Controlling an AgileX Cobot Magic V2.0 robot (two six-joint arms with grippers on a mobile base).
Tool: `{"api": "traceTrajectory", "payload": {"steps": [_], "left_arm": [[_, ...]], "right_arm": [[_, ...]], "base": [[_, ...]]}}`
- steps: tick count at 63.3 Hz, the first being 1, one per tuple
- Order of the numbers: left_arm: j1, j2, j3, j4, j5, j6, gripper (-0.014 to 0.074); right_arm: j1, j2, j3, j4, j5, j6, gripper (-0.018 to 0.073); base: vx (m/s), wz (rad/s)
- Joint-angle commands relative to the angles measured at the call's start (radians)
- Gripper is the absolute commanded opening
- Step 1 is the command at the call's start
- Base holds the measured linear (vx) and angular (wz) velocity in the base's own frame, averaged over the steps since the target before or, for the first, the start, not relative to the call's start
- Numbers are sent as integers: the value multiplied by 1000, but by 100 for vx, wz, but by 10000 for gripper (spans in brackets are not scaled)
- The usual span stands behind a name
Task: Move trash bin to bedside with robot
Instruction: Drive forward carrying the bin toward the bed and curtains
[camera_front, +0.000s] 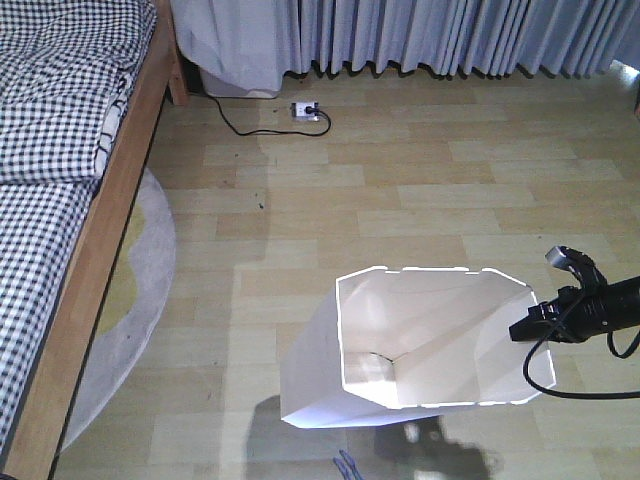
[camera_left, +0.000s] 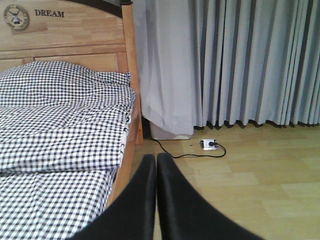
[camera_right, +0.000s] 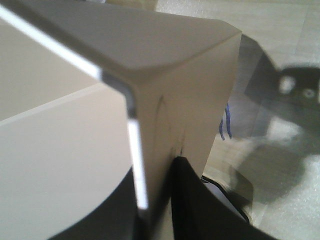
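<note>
Gripping the near right wall of the trash bin (camera_front: 440, 330), the right fingers (camera_front: 532, 324) are closed on its thin rim. The right wrist view shows this up close: one black finger lies against the outside of the white wall (camera_right: 185, 75) and the other dark one against the cream inside, with the plastic pinched between them just below a cut corner of the rim. The slim black arm (camera_front: 605, 308) reaches in from the right edge, and a black cable (camera_front: 548, 372) loops down from it. The bin leans, its octagonal mouth turned up toward the front camera so that the smaller base shows deep inside. Its shadow falls on the wooden floor (camera_front: 420, 190) below and to the right. I cannot tell whether the base touches the floor. The bin is well apart from the bed (camera_front: 118, 205), whose light-brown wooden side rail runs down the left of the front view under black-and-white checked bedding (camera_front: 50, 100). A grey round rug (camera_front: 152, 270) lies partly under the bed, between it and the bin. The left fingers (camera_left: 145, 200) are pressed together with nothing between them, pointing toward the foot of the grey curtains (camera_left: 240, 60). A white power strip (camera_left: 209, 144) with a black lead lies on the floor there, and the headboard (camera_left: 75, 35) bears the word DREAM.
</note>
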Motion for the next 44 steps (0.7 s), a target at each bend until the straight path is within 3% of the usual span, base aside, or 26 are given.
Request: {"api": "traceTrajectory", "payload": {"steps": [1,44], "left_arm": [[-3,-5,-24,-2,-72,-4,-6],[-3,-5,-24,-2,-72,-4,-6]], "right_arm": [[0,-75,-7,90,248,1,-5],[0,-75,-7,90,249,1,-5]], "base": [[24,-5],[23,0]]}}
